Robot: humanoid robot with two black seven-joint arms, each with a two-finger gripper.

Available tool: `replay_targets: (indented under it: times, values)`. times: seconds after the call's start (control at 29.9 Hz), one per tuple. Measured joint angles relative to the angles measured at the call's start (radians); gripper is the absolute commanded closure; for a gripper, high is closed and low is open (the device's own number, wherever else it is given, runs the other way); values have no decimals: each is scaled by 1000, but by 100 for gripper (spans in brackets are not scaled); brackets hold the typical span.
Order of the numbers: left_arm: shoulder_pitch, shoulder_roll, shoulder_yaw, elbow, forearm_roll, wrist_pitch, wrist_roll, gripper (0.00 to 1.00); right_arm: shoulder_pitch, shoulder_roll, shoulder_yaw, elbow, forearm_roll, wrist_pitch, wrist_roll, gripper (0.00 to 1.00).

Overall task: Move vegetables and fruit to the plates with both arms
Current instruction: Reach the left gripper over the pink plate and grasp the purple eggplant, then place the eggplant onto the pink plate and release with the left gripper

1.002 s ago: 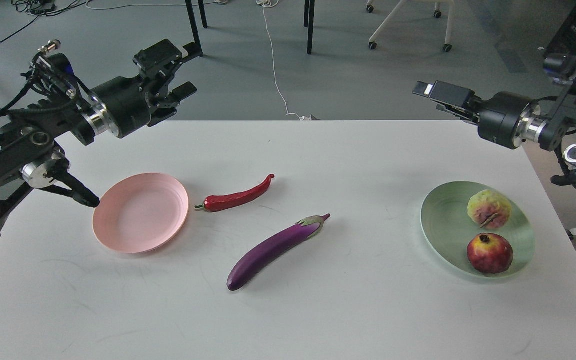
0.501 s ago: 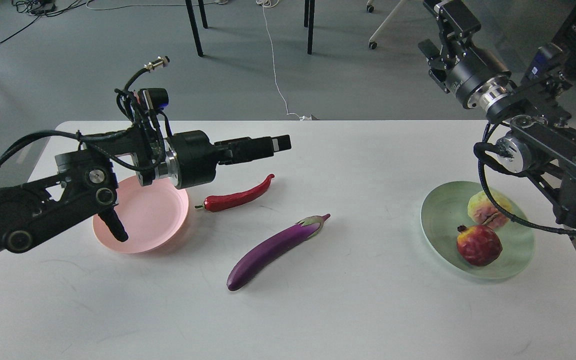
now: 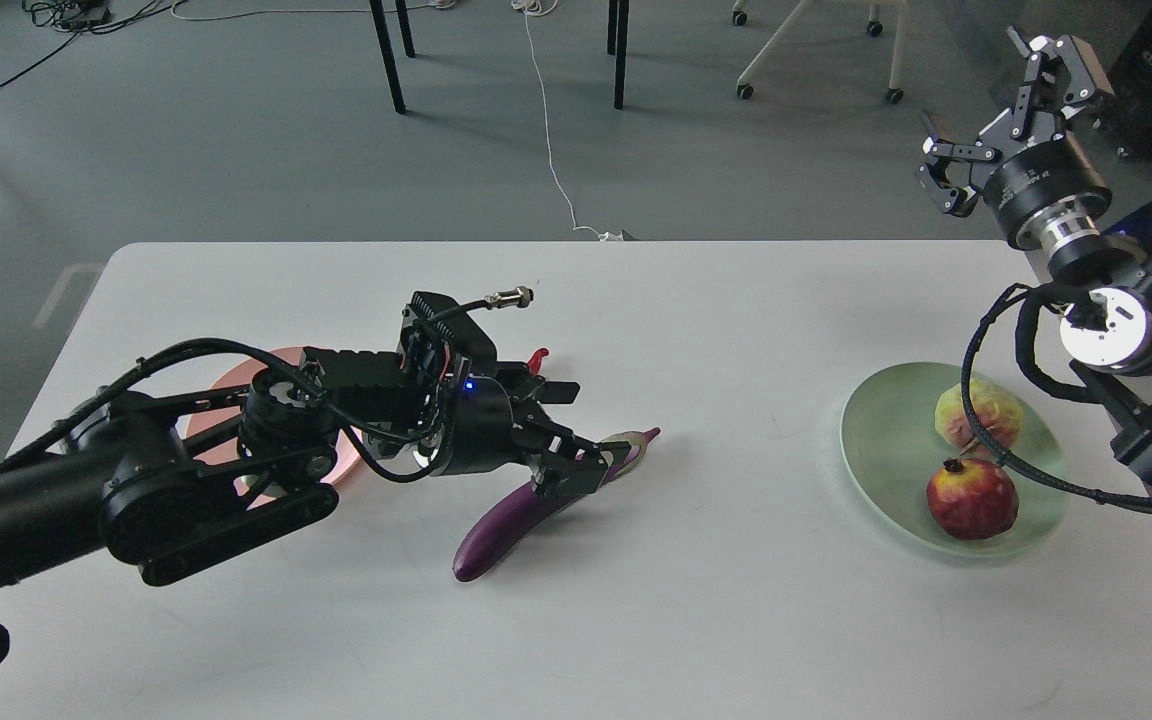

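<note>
The purple eggplant point(image 3: 496, 525) lies slantwise at the table's middle, its cap point(image 3: 631, 445) to the upper right. My left gripper point(image 3: 588, 432) is low over the eggplant's upper half, its fingers apart on either side, and hides the middle. Only the tip of the red chili point(image 3: 538, 357) shows behind it. The pink plate point(image 3: 221, 390) is mostly hidden by my left arm. The green plate point(image 3: 886, 440) holds the yellow-green fruit point(image 3: 981, 410) and the dark red fruit point(image 3: 971, 497). My right gripper point(image 3: 1001, 105) is open and empty, raised high beyond the table's back right corner.
The white table point(image 3: 736, 620) ends just right of the green plate. My right arm's cable point(image 3: 976, 420) loops over that plate. Chair and table legs point(image 3: 619, 50) stand on the floor behind.
My left arm swung right and down from above the pink plate onto the eggplant. My right gripper moved right and turned, fingers spread. The dark red fruit shifted slightly on the green plate.
</note>
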Motion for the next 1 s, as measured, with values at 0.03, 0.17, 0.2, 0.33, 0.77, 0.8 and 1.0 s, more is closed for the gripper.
replay_targets:
  times: [0.03,0.17,0.2,0.33,0.77,0.8,1.0]
  values:
    - [0,-3,11,8,23,0,1,11,-16,-1,10,-14,10,18,0,1]
    - [0,-11,48,22,95,10,3,20,-96,-11,81,-48,36,42,1,1]
    - [0,-11,54,25,106,11,4,24,-111,-12,96,-51,37,43,2,1]
    - [2,-12,95,35,135,12,5,35,-135,-11,120,-53,39,43,3,1]
    - [43,-9,114,91,204,15,8,84,-136,-10,130,-47,39,44,4,1]
    - [44,-2,109,91,202,15,8,85,-135,-8,130,-47,39,44,4,1]
    - [45,88,36,34,170,50,0,90,-118,-1,129,-48,39,44,5,1]
